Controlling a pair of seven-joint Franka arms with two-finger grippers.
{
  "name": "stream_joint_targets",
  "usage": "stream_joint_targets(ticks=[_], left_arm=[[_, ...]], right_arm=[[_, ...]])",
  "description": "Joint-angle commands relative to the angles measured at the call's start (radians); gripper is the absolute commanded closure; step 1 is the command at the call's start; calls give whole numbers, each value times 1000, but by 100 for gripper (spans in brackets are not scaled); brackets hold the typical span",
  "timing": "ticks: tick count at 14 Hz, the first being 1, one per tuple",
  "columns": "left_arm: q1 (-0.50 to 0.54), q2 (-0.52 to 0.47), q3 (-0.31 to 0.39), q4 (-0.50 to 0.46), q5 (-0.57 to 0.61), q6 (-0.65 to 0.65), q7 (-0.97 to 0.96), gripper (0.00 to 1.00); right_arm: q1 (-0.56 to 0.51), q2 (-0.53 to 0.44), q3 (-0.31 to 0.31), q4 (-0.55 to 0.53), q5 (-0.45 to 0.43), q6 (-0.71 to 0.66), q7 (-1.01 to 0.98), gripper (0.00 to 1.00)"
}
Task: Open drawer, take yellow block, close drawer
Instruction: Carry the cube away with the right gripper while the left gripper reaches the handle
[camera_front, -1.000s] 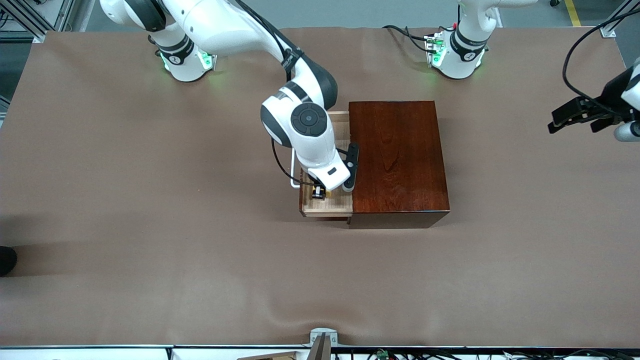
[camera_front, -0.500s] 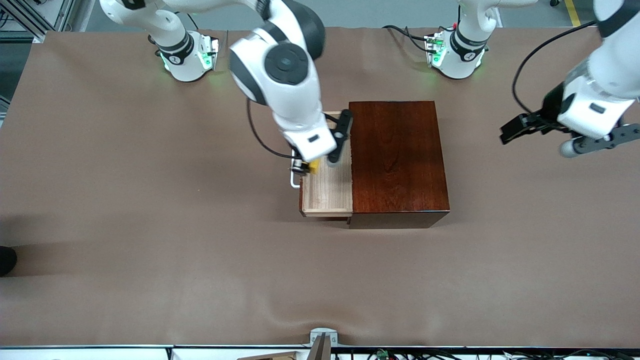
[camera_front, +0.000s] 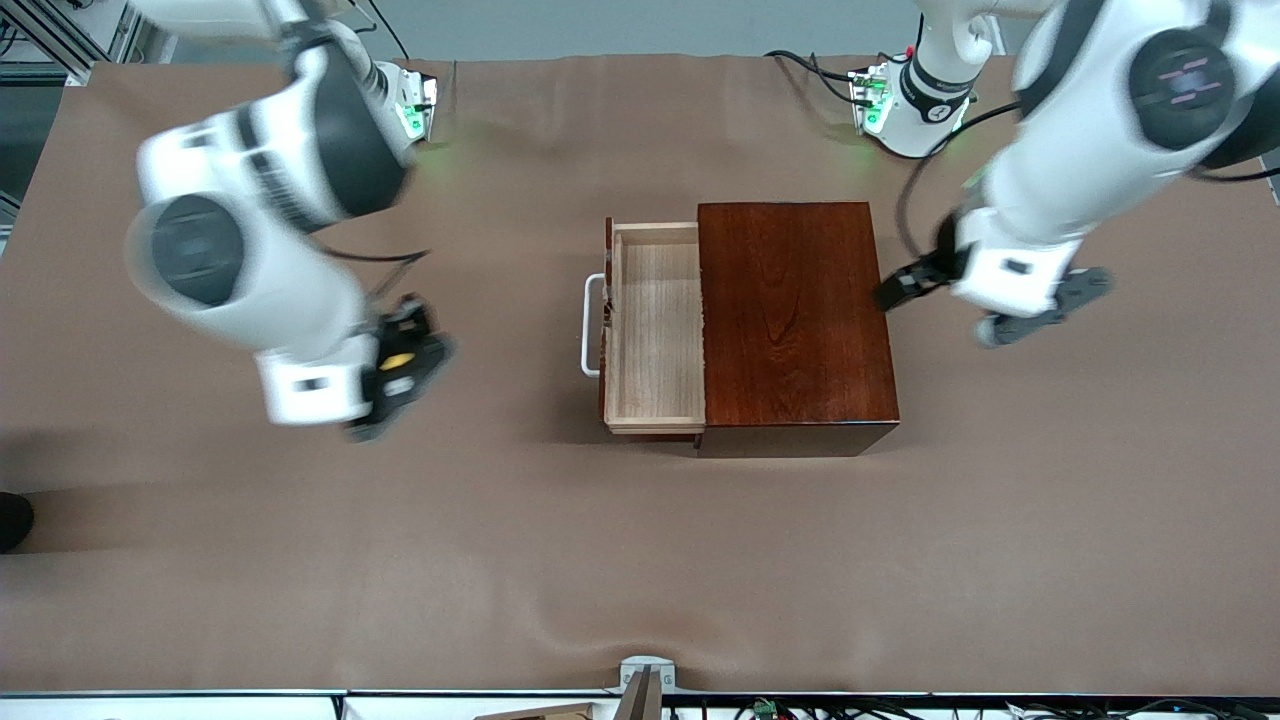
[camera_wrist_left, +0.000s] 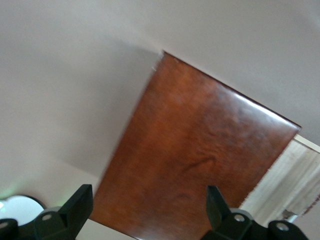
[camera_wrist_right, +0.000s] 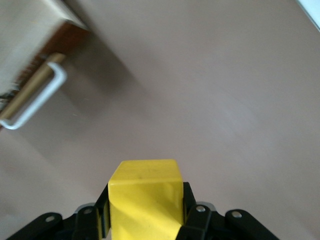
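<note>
The drawer (camera_front: 655, 330) of the dark reddish-brown box (camera_front: 795, 320) stands pulled out, and its light wood inside shows nothing in it. Its white handle (camera_front: 592, 325) faces the right arm's end. My right gripper (camera_front: 400, 362) is shut on the yellow block (camera_front: 398, 358) and holds it over the table beside the drawer, toward the right arm's end. In the right wrist view the block (camera_wrist_right: 144, 200) sits between the fingers, with the handle (camera_wrist_right: 37, 102) farther off. My left gripper (camera_front: 905, 288) is open and empty at the box's edge toward the left arm's end. The left wrist view shows the box top (camera_wrist_left: 200, 150).
The brown table cloth (camera_front: 640, 560) lies around the box. The two arm bases (camera_front: 915, 100) stand along the table's edge farthest from the front camera. A small metal bracket (camera_front: 645, 680) sits at the edge nearest that camera.
My right gripper has lifted the yellow block out of the drawer and carried it toward the right arm's end. My left gripper has moved in toward the box.
</note>
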Motion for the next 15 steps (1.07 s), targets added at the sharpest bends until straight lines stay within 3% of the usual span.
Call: stream_joint_targets(ticks=[1,4,8,12,15], left_arm=[[-110,111,2,114,-5,7,-184,0],[-234,177,9,141,0,79,-356,0],[-391,266,13,159,14,240,-640,0],[-540,370,15,205,133,407,-952,0],[-597,427,31,222,144,493,-1144,0]], right_arm=[[-58,-97,-26,-113,-36,3,75,100],[-144,-170,-49,-261,-39,71,77,100],[-232,-340,-49,-658,-36,382,77,100],[-314,-342,-47,-851,-22,559,78,100],[-356,-335,-47,-980,36,682,80,100]])
